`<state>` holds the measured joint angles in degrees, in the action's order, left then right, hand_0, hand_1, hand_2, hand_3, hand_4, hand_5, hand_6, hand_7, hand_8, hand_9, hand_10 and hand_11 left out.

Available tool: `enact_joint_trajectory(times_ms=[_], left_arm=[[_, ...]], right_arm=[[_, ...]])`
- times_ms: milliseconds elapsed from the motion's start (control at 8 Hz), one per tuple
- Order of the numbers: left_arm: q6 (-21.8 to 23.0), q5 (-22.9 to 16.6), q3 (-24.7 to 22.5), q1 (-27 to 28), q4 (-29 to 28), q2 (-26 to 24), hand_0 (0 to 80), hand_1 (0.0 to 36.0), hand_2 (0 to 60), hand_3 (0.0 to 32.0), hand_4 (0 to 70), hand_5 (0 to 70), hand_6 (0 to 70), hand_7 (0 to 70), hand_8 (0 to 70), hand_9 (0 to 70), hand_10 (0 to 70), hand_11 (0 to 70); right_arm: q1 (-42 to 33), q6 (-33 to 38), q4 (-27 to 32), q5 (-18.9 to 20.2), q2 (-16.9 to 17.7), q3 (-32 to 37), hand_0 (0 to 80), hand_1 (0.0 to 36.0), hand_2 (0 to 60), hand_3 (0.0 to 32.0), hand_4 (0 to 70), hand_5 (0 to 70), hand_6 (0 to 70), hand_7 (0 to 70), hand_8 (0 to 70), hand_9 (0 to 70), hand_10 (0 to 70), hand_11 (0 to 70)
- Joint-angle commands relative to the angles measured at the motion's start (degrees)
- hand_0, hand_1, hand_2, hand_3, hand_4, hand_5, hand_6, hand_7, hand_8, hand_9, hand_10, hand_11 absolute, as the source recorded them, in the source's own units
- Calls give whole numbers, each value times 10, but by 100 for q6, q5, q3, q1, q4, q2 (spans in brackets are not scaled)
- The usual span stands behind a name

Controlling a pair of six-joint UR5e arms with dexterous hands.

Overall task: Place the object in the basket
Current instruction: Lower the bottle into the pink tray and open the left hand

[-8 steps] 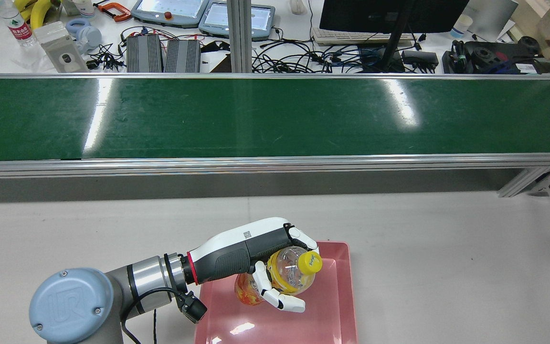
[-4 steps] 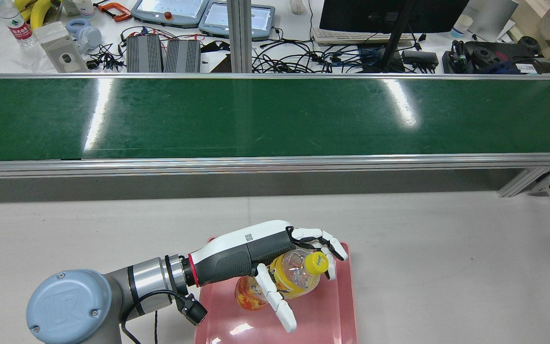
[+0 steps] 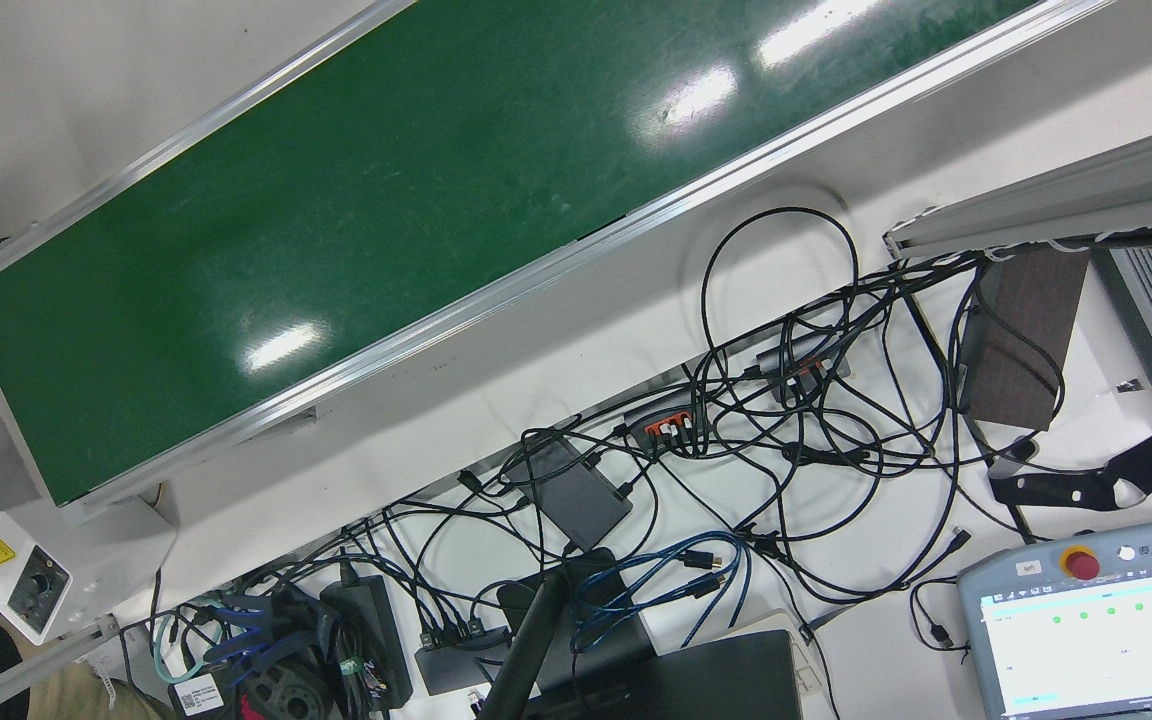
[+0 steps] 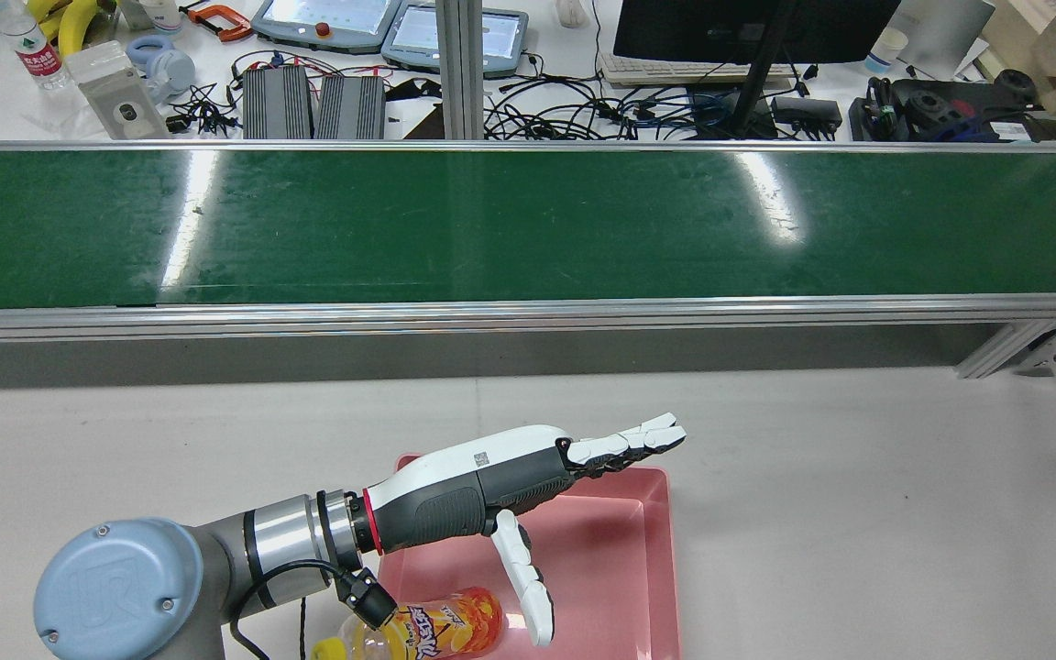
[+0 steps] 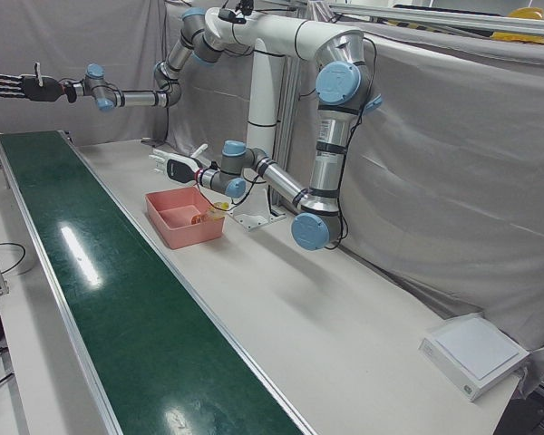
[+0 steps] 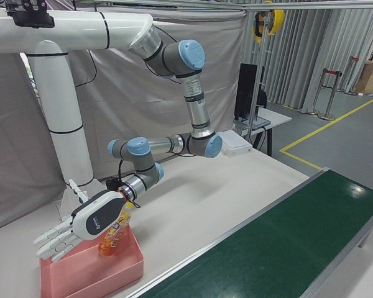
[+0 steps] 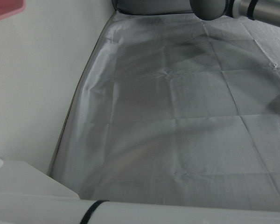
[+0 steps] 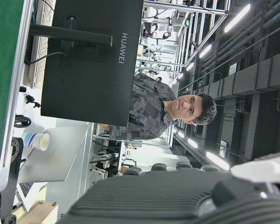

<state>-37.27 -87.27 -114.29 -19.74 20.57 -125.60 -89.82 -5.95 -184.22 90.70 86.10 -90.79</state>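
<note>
An orange drink bottle point(image 4: 427, 631) with a yellow cap lies on its side in the pink basket point(image 4: 661, 559), at its near left end. My left hand point(image 4: 528, 477) hovers above the basket, open, its fingers stretched flat to the right, along the belt and holding nothing. The right-front view shows this hand point(image 6: 87, 220) over the basket point(image 6: 93, 279) with the bottle point(image 6: 115, 233) behind it. The left-front view shows the bottle point(image 5: 204, 216) in the basket point(image 5: 177, 227), and my right hand point(image 5: 14, 86) open, raised high over the far end of the belt.
The green conveyor belt point(image 4: 528, 225) runs across the table beyond the basket. A desk with cables, teach pendants and a monitor point(image 4: 748, 27) stands behind it. A white box point(image 5: 476, 353) sits at the table's far corner.
My left hand has opened and straightened its fingers. The bottle has dropped out of it into the basket and lies at the near left end.
</note>
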Motion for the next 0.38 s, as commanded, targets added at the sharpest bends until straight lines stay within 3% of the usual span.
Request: enact_joint_trajectory(times_ms=[0,250], left_arm=[[0,-9,-5,14,-9,0,432,0,0,0,103,48,0,12,38,60,32,47],[9,-10,-5,23,8,-8,438,0,0,0,111,50,0,5,40,59,35,51]], right_arm=[[0,6,0,0,3,0,0,0,0,0,0,0,0,0,0,0,0,0],[0,6,0,0,4,0,0,0,0,0,0,0,0,0,0,0,0,0]])
